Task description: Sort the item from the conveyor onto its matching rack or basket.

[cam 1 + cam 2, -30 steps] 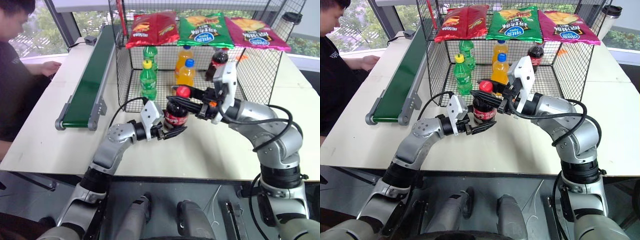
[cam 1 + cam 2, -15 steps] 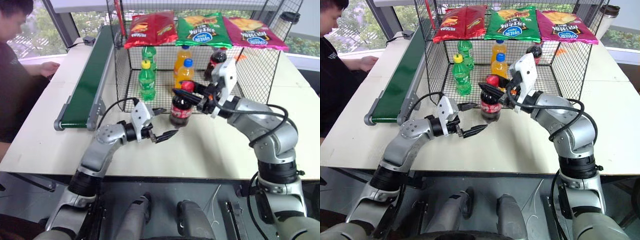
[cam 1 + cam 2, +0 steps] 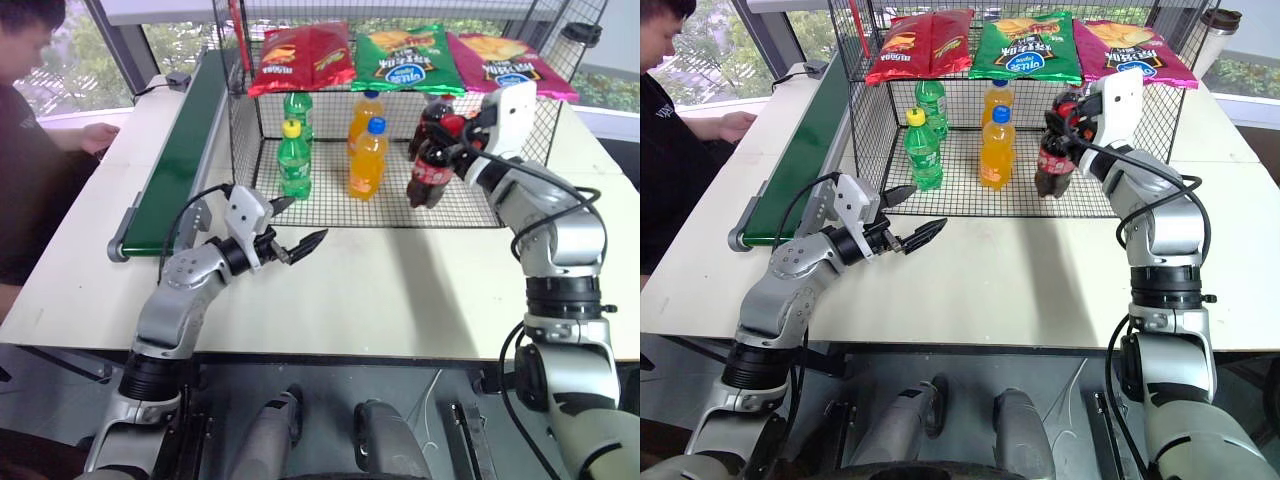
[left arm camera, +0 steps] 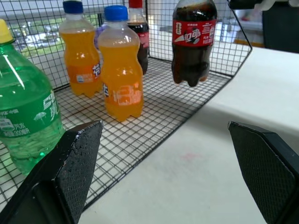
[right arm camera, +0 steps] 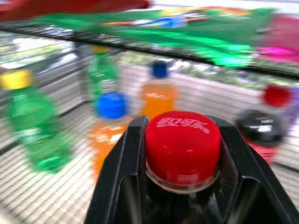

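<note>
I hold the cola bottle by its neck in the right gripper, fingers clamped just under the red cap, hanging above the front right of the black wire basket floor beside a cola bottle already there. The left gripper hovers over the bench's front, fingers apart and empty. Pickup from the conveyor looks done; lowering and release remain.

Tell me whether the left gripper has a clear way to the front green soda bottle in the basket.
Probably yes. The left gripper is open, holds nothing, and sits off the basket's open front; the green soda bottle stands near that edge, nothing between.
</note>
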Robot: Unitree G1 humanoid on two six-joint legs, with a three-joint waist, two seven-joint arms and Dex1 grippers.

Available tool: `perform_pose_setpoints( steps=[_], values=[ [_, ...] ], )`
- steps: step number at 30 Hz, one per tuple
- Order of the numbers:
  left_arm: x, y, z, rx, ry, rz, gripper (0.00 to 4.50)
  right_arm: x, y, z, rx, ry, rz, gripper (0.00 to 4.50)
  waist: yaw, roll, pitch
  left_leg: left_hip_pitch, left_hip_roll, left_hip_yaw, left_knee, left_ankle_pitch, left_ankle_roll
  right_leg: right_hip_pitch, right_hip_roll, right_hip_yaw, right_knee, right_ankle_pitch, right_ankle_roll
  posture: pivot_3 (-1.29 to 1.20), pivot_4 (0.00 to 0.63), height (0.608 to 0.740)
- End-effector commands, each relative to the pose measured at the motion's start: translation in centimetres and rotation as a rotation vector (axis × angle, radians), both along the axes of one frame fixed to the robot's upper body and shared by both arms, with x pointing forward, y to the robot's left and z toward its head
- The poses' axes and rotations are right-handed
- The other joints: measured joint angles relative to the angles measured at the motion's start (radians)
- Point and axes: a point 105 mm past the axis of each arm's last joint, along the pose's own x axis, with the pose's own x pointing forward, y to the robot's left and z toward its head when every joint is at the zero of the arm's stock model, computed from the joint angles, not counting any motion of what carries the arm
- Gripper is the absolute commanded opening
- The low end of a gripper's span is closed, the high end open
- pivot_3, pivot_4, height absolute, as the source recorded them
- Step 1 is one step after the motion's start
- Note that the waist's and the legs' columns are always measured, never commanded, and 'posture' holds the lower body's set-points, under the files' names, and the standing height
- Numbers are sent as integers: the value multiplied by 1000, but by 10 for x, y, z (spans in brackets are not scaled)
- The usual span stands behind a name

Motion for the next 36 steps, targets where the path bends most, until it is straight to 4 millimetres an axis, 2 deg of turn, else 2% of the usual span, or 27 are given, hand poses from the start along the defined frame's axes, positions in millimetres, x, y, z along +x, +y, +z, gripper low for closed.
perform_pose_setpoints(
  steps=[1, 10, 20, 27, 36],
  values=[
    [-2, -3, 13, -7, -57, -1, 4467, 2, -13, 31, 23, -138, -77, 1156, 0, 0, 0, 0, 0, 0, 0, 0, 0, 0, 0, 0, 0, 0, 0, 0, 150, 738],
    [-3, -18, 9, -10, -52, -41, 4467, 25, -22, 14, 56, -135, -141, 1156, -3, 1, 1, 1, 0, 1, 0, 0, 0, 0, 3, 1, 2, 0, 0, 0, 150, 738],
    [3, -26, 12, -6, -74, -62, 4467, 35, -24, 4, 64, -134, -144, 1156, -3, 1, 1, 1, 0, 1, 0, 0, 0, 0, 3, 1, 2, 0, 0, 0, 150, 738],
    [3, -26, 11, -2, -76, -63, 4500, 34, -27, 1, 43, -133, -143, 4409, -3, 1, 0, 3, 0, 1, 0, 1, -1, 1, 4, 2, 4, 0, 0, 0, 150, 738],
    [3, -23, 8, 5, -70, -55, 4500, 20, -26, 3, -18, -137, -107, 4409, -2, 1, 0, 4, 0, 1, 0, 1, -1, 2, 4, 2, 4, 0, 0, 0, 150, 738]
  ],
)
